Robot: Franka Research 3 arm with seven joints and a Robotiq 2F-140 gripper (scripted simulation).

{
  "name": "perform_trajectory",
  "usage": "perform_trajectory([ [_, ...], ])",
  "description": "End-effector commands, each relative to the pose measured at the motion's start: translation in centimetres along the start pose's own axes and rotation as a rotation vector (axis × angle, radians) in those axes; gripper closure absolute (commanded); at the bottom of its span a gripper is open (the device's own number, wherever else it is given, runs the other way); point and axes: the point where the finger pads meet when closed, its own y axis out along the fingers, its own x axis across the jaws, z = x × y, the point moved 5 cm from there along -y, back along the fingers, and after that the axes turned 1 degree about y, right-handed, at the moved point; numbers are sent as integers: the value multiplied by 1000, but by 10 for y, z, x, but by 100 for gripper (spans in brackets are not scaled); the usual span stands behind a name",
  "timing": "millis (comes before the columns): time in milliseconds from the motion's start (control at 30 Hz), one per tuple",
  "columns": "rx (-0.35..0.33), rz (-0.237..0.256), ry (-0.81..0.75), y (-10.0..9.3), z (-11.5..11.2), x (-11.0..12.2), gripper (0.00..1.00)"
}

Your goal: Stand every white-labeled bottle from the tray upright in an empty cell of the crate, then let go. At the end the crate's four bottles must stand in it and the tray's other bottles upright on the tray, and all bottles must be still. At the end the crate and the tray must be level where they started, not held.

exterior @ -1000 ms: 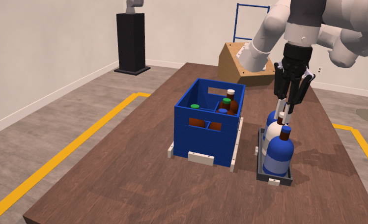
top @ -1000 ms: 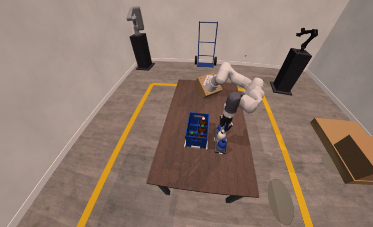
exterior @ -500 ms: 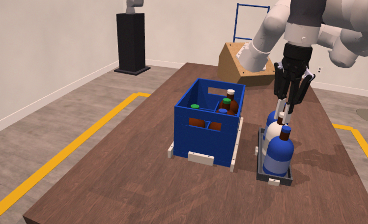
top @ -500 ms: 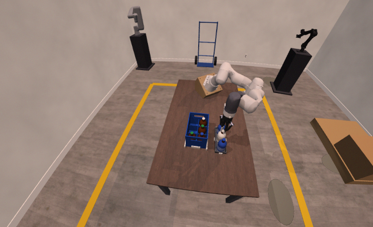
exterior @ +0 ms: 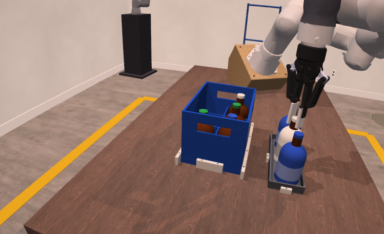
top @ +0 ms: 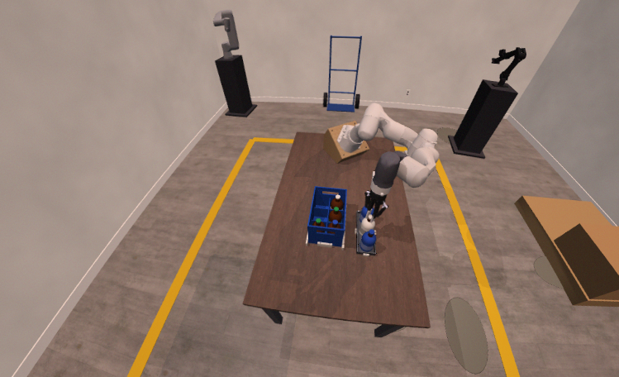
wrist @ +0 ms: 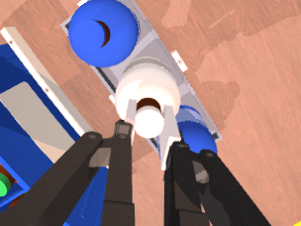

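Note:
A white-labeled bottle (exterior: 284, 137) (wrist: 150, 83) stands upright in the middle of the grey tray (exterior: 286, 184) (top: 365, 253) (wrist: 160, 48), right of the blue crate (exterior: 210, 145) (top: 326, 232) (wrist: 16, 68). My gripper (exterior: 296, 115) (top: 369, 217) (wrist: 148, 115) comes straight down and is shut on this bottle's white-capped neck. A blue-labeled bottle (exterior: 290, 159) (top: 368, 240) (wrist: 105, 32) stands in front of it on the tray, and another blue-labeled bottle (exterior: 281, 123) (wrist: 198, 139) stands behind it. The crate holds several brown bottles, one with a white cap (exterior: 240, 96). Its back left cell looks empty.
White brackets (exterior: 209, 165) fence the crate's base on the brown table (exterior: 146, 186). The arm's wooden wedge mount (exterior: 245, 72) (top: 337, 145) sits at the table's far end. The table's right edge runs close beside the tray.

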Motion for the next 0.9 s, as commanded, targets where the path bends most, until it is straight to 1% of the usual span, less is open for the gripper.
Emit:
perform_trajectory([
  [0,-3,-2,4,-7,-1,0,100],
  [133,-3,-2,4,-9,-1,0,100],
  [633,-3,-2,4,-27,-1,0,100],
  [867,-3,-2,4,-31,-2,0,100],
])
